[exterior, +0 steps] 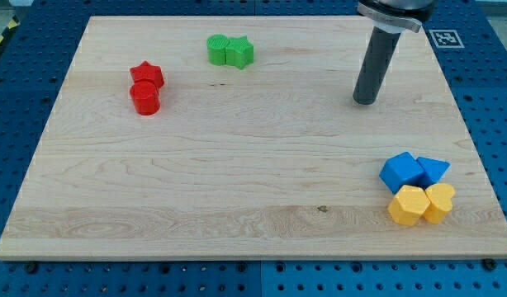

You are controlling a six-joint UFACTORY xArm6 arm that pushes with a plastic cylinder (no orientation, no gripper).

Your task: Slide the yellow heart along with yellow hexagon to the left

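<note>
In the camera view, my tip rests on the wooden worktop toward the view's top right (it is a bare rod, no tool, gripping nothing), well apart from every block. The yellow hexagon and yellow heart touch near the view's bottom right, just below the blue blocks.

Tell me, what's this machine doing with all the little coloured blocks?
I'm a robot arm that slides blocks across this wooden board with a rod. My tip rests toward the view's top right, touching nothing. The yellow hexagon and yellow heart, which I should push left, sit at bottom right, just below two blue blocks.
</note>
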